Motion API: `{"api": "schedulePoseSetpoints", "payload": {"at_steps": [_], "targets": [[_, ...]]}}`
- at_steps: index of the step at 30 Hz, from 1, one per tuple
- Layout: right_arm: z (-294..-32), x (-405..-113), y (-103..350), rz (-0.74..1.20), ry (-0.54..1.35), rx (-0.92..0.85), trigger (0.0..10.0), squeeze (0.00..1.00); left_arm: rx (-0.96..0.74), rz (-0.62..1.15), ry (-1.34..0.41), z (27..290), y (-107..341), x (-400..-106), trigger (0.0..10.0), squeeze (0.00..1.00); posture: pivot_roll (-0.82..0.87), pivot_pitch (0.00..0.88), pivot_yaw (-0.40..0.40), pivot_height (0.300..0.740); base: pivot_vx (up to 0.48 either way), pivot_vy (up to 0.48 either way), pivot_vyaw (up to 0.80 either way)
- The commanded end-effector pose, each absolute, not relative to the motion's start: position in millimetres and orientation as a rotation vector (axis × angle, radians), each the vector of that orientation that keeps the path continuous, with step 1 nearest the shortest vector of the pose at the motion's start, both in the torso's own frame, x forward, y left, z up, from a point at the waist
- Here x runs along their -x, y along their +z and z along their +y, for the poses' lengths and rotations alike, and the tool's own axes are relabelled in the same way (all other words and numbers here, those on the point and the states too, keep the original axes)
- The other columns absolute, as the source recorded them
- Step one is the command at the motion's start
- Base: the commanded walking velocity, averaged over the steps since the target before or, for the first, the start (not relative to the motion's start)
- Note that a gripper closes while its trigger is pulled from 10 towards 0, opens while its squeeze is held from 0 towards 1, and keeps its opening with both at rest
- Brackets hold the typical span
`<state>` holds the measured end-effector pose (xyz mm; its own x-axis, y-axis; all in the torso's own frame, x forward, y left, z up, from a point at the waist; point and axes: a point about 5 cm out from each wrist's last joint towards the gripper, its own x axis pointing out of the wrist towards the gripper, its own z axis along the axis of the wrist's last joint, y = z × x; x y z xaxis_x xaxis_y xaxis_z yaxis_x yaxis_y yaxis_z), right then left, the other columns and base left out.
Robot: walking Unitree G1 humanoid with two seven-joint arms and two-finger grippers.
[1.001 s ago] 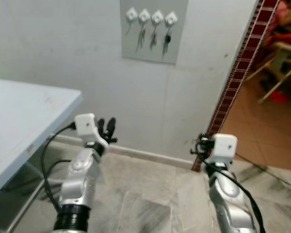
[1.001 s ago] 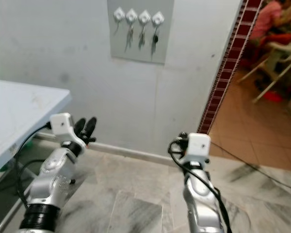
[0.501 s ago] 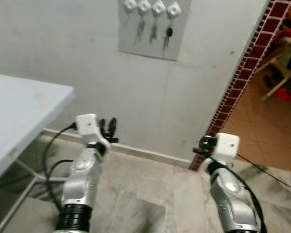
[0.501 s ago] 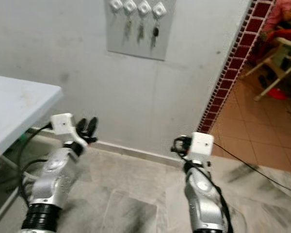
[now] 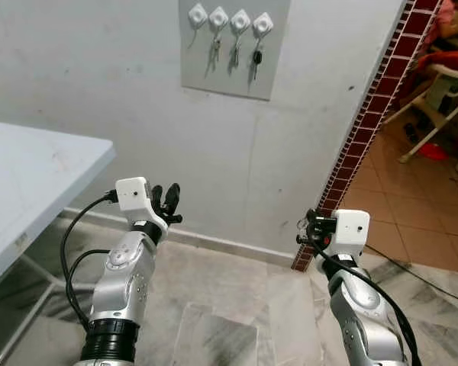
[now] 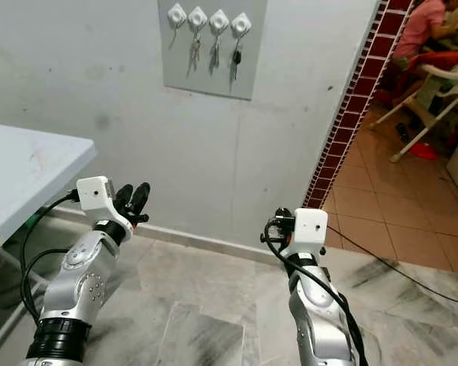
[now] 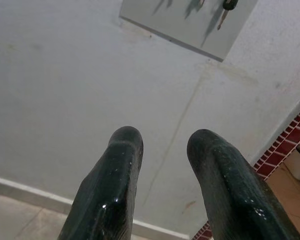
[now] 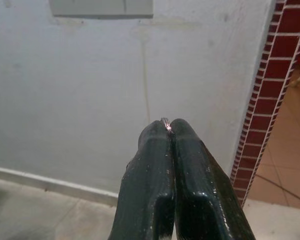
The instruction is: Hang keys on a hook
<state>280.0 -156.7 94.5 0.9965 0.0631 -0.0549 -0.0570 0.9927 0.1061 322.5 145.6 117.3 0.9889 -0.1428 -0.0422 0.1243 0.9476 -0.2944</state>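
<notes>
A grey hook board [image 5: 227,47] hangs high on the white wall with a row of white hooks. Keys [image 5: 233,52] dangle from the three right hooks, and the leftmost hook [image 5: 197,13] looks bare. My right gripper [image 5: 304,226] is held low, well below and right of the board, shut on a thin metal key ring [image 8: 165,121] that just peeks out between its fingertips. My left gripper [image 5: 164,200] is raised at the same height, below and left of the board. Its fingers [image 7: 122,155] stand open with nothing between them.
A white table [image 5: 30,175] juts in at the left, with its legs and a black cable beneath. A dark red tiled wall edge [image 5: 370,126] marks the corner on the right. Beyond it lie an orange tiled floor, a chair and a seated person [image 6: 424,30].
The whole picture has shifted with the camera, so the board sits a little differently in view. Both arms have moved a little, the right gripper still shut and the left open.
</notes>
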Motion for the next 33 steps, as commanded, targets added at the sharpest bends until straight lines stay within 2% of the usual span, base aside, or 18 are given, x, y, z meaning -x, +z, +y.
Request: {"api": "schedulePoseSetpoints", "payload": {"at_steps": [1,33], "targets": [[-159.2,-281.3,100.1,0.030,0.059,-0.095,10.0,0.00,0.293,0.049,-0.139,145.5,123.5,-325.6,10.0,0.00,0.13,0.000,-0.050,0.740,0.371,0.000,0.00],[-157.4,-282.4,100.6,0.020,0.073,-0.098,10.0,0.00,0.297,0.043,-0.123,149.8,124.8,-327.1,10.0,0.00,0.14,0.000,-0.046,0.740,0.403,0.000,0.00]]}}
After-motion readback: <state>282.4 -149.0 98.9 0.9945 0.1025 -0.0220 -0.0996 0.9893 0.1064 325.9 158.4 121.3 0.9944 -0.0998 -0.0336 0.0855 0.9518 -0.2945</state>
